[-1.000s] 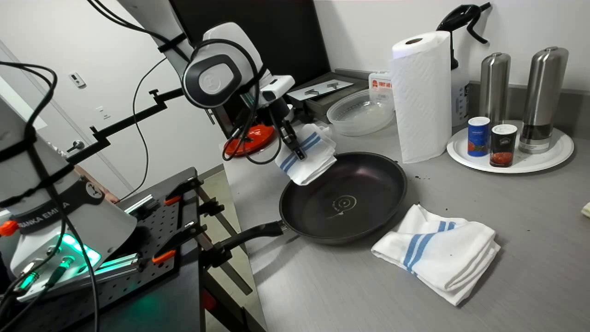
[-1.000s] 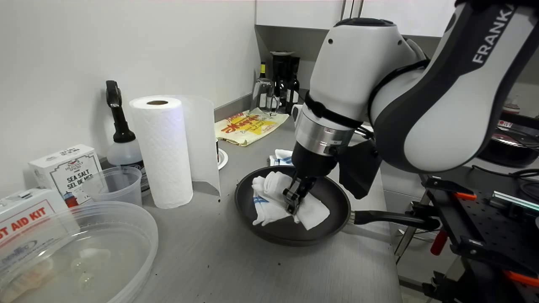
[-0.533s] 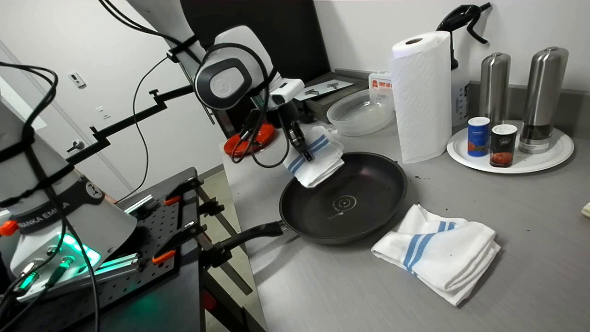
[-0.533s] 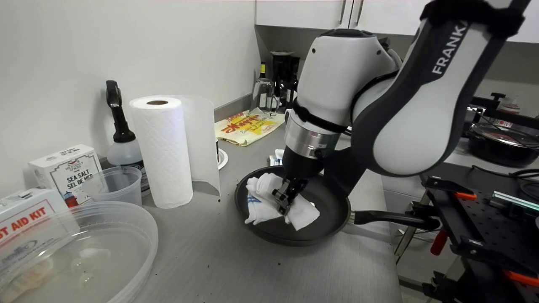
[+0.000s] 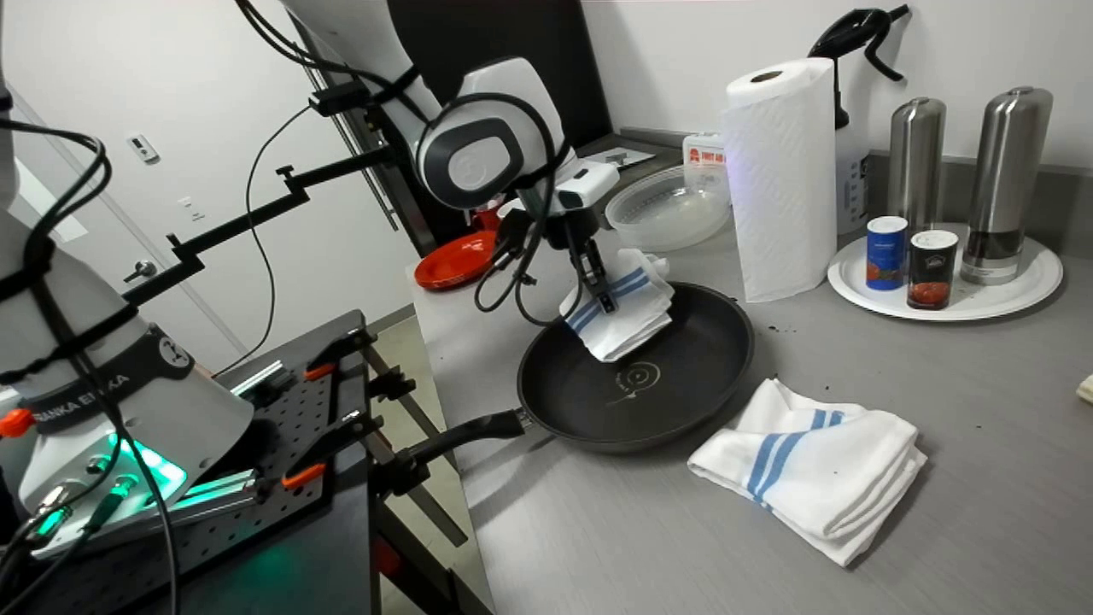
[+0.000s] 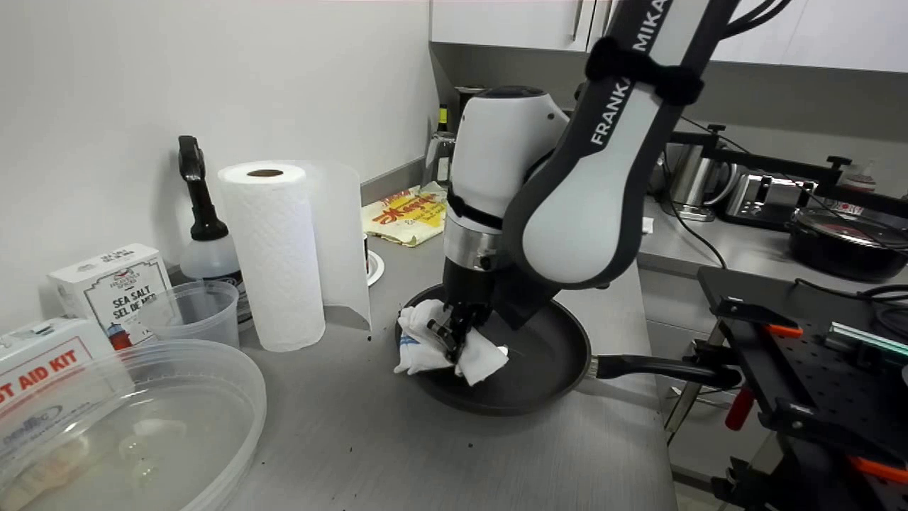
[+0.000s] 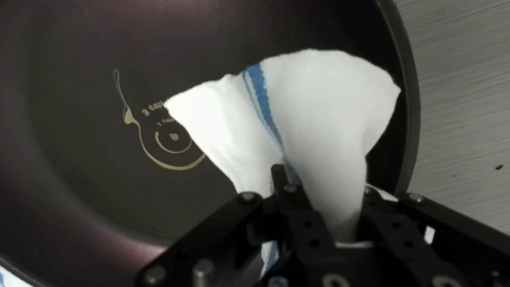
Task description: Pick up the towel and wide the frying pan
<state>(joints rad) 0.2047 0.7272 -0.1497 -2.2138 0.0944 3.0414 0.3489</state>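
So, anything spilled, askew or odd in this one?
Only minor: dark specks dot the evenly gray counter near the frying pan, resembling crumbs, though too small to identify. A loose sheet also hangs away from the paper towel roll. Nothing looks tipped over or damaged.

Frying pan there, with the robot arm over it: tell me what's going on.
The robot arm holds a small striped towel gripped in its pincer, over the inside of the frying pan, close to the rim. It looks like a wiping job, though I can't tell whether the towel is pressing on the surface. The frying pan sits on the counter, and a larger folded towel lies near it, clear of the pincer.
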